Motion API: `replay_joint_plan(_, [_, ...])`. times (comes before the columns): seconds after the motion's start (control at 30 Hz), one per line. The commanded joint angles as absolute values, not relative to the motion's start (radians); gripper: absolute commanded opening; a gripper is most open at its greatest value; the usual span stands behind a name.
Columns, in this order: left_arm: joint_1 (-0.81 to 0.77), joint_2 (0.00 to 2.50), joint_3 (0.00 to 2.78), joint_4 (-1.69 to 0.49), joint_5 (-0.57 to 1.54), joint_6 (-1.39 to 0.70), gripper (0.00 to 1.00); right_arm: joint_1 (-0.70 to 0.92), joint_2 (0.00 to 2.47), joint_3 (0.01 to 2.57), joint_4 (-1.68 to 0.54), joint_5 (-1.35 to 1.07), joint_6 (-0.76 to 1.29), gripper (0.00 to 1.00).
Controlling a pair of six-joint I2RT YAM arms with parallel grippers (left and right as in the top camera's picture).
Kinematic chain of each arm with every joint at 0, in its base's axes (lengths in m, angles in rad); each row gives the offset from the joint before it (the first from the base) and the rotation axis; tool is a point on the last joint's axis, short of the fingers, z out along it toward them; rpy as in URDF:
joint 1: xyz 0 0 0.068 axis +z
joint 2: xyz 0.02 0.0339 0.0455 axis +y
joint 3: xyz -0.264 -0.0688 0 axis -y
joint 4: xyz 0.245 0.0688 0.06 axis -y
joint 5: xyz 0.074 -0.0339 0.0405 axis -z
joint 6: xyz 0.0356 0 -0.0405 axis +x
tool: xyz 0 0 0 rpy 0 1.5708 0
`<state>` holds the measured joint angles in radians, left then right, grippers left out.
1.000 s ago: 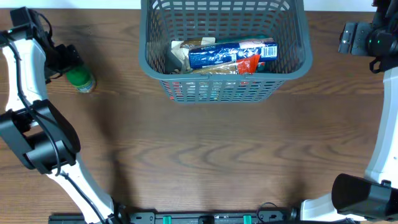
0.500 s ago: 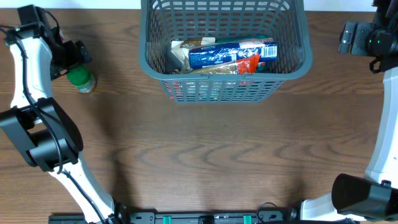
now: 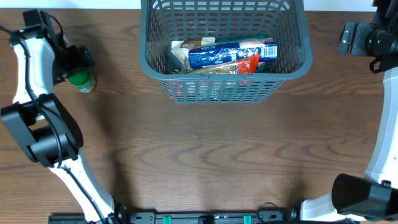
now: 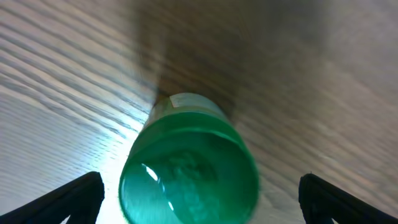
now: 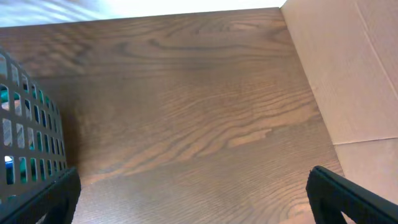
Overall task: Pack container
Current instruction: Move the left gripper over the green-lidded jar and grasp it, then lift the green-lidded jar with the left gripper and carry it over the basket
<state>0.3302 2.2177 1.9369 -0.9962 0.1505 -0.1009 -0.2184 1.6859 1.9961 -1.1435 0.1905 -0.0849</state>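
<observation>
— What is seen nearest?
— The left gripper (image 4: 202,200) is held spread wide around a green bottle (image 4: 189,171) on the table (image 3: 205,149). Nothing is grasped.
— And the right gripper (image 5: 196,202)?
— It is likewise spread and empty, and is seen right of the container (image 3: 224,88).
— Where is the container found?
— It is set at the table's far middle, with packets (image 3: 230,53) laid inside.

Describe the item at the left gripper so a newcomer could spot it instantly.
Find the grey-blue basket at the table's far edge, then look left across bare wood to the open left gripper. Right by it is a small round green bottle. It is the only loose item outside the basket, and the packets inside are flat, not round.
</observation>
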Motion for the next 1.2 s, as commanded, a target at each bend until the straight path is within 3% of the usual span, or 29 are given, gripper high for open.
replay_joint_plan(0.0, [0.327,2.255,1.934,-1.008,0.146,-0.103,0.99,-0.221,1.678,2.008,-1.145,0.191,-0.094,0.99])
replay_joint_plan(1.17, [0.313,2.334,1.92,-0.966,0.112,-0.11,0.99,-0.221,1.678,2.008,-1.145,0.191,-0.094,0.99])
